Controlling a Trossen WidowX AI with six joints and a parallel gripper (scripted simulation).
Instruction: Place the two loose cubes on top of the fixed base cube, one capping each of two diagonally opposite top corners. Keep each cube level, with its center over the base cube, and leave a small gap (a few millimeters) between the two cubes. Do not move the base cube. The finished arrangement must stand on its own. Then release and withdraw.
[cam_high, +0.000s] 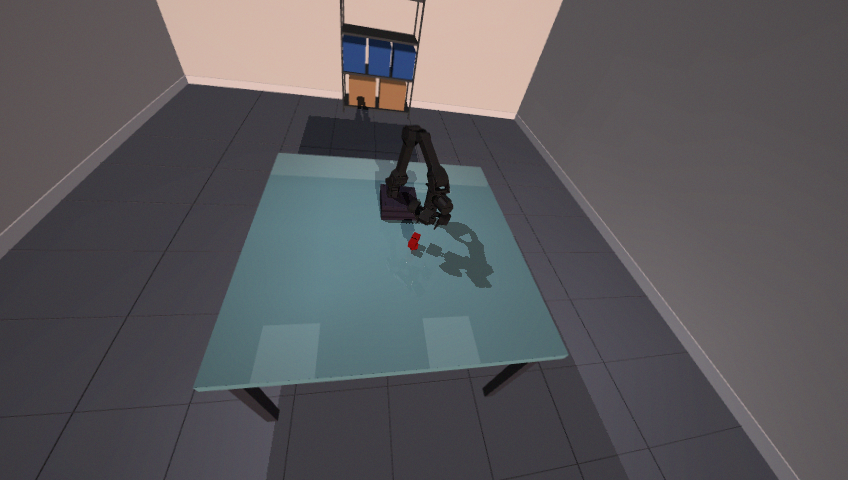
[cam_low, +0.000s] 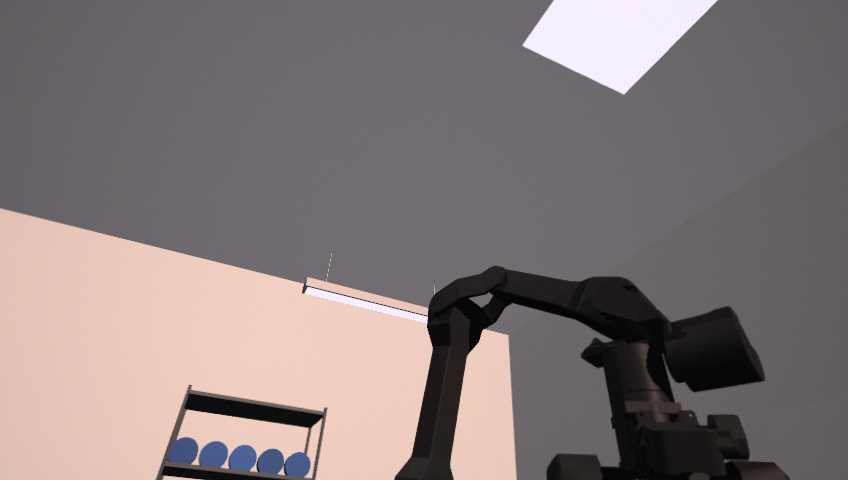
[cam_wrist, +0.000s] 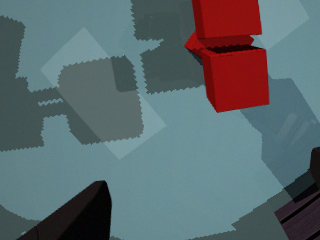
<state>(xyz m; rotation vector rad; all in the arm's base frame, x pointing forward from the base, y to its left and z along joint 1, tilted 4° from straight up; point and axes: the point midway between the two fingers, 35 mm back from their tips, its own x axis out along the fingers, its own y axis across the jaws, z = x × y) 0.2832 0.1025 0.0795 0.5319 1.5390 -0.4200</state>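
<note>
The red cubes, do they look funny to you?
A bit. The two top cubes sit apart with a dark gap, and only a sliver of the base cube peeks out between them. The gripper is open, holding nothing.

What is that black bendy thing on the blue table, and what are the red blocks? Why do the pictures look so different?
The black bendy thing is a robot arm bolted to a glassy blue table. At its tip is a hand with two fingers, like a pincher.

The three pictures come from three cameras. One looks down from high up and sees the whole room. One sits low and looks up at the arm and the ceiling. One rides on the arm's wrist and looks down past the fingers.

The red blocks are little cubes stacked together on the table. The hand is open and holds nothing; it hangs above the table beside the cubes, not touching them.
</note>
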